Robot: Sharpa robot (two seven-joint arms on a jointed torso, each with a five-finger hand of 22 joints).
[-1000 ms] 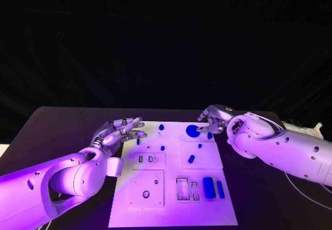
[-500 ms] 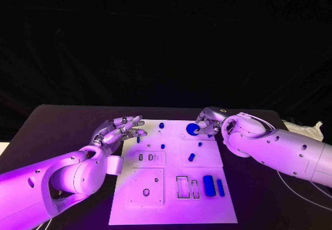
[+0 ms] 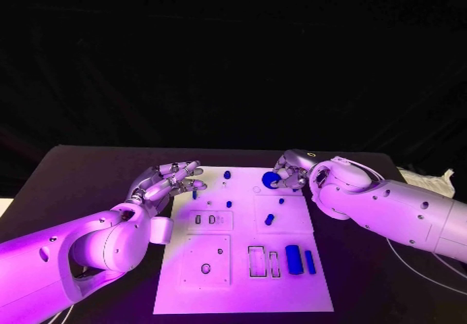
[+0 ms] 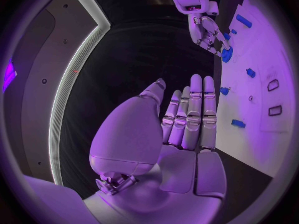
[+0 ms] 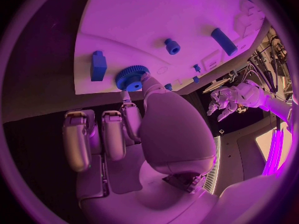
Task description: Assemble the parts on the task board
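The task board (image 3: 243, 297) lies mid-frame on the tabletop (image 3: 88, 175). The toothed wheel (image 3: 270, 180) sits at its upper right, touched by the right hand (image 3: 292, 170); the left hand (image 3: 167, 182) hovers at its upper left edge. Two long parts (image 3: 301, 260) lie at lower right.

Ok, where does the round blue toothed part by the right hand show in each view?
Head view: blue toothed part at the task board's far end, against the right hand.
Left wrist view: it sits below that hand's fingers.
Right wrist view: at, at the fingertips.
Shared landmark: the right hand.
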